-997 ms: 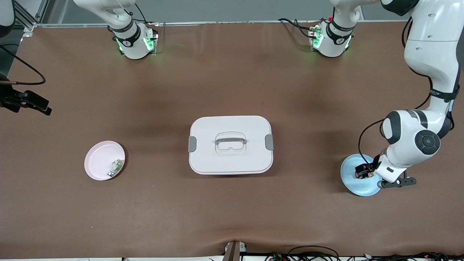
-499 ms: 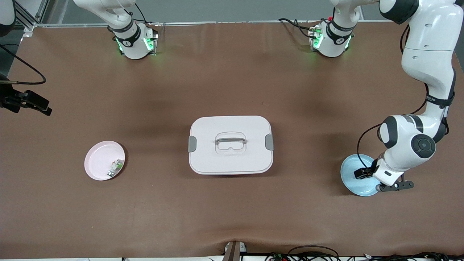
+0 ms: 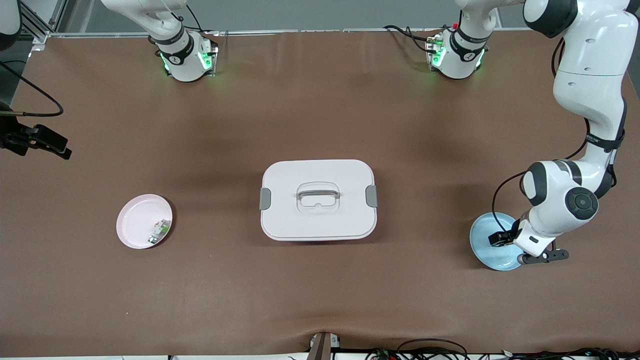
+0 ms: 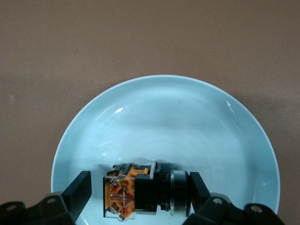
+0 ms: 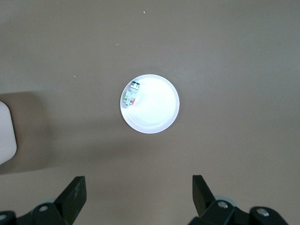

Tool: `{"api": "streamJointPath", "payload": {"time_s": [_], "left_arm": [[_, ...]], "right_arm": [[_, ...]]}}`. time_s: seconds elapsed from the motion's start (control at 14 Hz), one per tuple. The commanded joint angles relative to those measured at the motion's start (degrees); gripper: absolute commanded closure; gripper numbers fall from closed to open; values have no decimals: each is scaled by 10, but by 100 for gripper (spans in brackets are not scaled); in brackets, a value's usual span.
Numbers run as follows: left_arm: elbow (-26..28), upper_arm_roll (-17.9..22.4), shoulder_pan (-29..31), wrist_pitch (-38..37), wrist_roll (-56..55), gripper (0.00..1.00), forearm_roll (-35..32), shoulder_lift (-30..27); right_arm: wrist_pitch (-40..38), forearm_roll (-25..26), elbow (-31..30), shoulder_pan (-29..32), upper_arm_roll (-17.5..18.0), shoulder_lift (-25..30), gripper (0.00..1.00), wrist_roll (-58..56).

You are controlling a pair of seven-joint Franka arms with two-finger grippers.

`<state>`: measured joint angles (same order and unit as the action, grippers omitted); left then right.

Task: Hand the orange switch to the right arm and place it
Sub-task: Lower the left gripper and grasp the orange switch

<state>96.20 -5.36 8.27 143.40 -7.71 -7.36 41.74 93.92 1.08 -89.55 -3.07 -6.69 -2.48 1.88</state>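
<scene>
The orange switch (image 4: 140, 192) lies on its side on the light blue plate (image 4: 168, 117), its orange-marked square end toward one finger and its metal-ringed end toward the other. My left gripper (image 4: 139, 188) is down on the plate, open, with its fingers straddling the switch; one finger is at the ringed end, and a small gap shows at the square end. In the front view the left gripper (image 3: 501, 239) hides most of the switch on the blue plate (image 3: 481, 235) at the left arm's end. My right gripper (image 5: 139, 192) is open and empty, high over the table.
A pink plate (image 3: 135, 222) holding a small white-and-green part (image 3: 159, 231) sits at the right arm's end; the plate (image 5: 157, 112) and part (image 5: 130, 93) also show in the right wrist view. A white lidded box (image 3: 318, 200) stands mid-table.
The left arm has shifted and settled lower over the blue plate, so its gripper now covers the switch in the front view. The right arm's view of things is unchanged.
</scene>
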Motion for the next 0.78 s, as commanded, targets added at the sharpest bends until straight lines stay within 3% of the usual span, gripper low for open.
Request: {"api": "streamJointPath", "payload": {"time_s": [0.0,0.28,0.43,0.71], "left_arm": [[-4,-4,4,5,6,30,-6,4],[-2,-4,5,2,6,71,-6,2],[-1,-7,6,-5,3,87,-3,-5],[0,-34,6,-80,-13,94,2,-52]], "right_arm": [[-4,-7,13,-5,-7,-6,0,-1],[-4,-7,13,-5,-7,-6,0,-1],[-4,-7,14,-5,-7,-6,0,-1],[-3,-7,16,-5,-7,-8,0,-2]]}}
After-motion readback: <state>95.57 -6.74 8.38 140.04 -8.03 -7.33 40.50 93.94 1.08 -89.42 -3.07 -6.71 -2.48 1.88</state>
